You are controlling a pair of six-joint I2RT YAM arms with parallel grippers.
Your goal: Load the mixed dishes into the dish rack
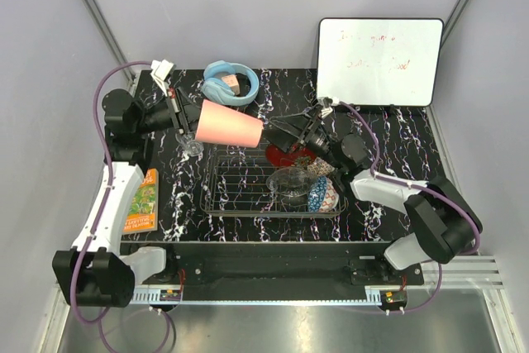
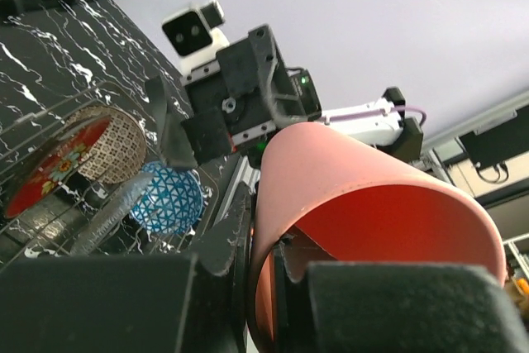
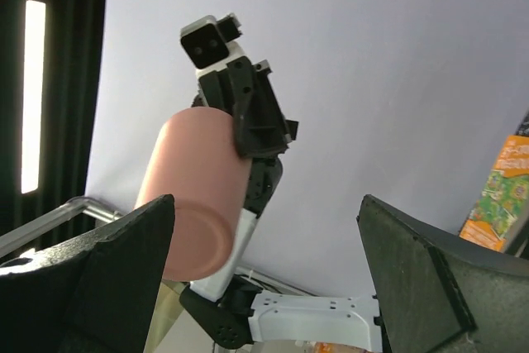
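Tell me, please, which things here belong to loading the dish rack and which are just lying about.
Job: dish rack, pink cup, glass tumbler, blue bowl, clear glass bowl, beige bowl, red dish.
Lying about: headphones, orange book, whiteboard.

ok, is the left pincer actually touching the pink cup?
Touching. Left wrist view: the left pincer grips the salmon-pink cup by its wall at the rim, one finger inside, one outside.

Left gripper (image 1: pixel 195 121) clamped on salmon-pink cup (image 1: pixel 231 127), arm raised — right gripper (image 1: pixel 277 131) spread wide, arm outstretched
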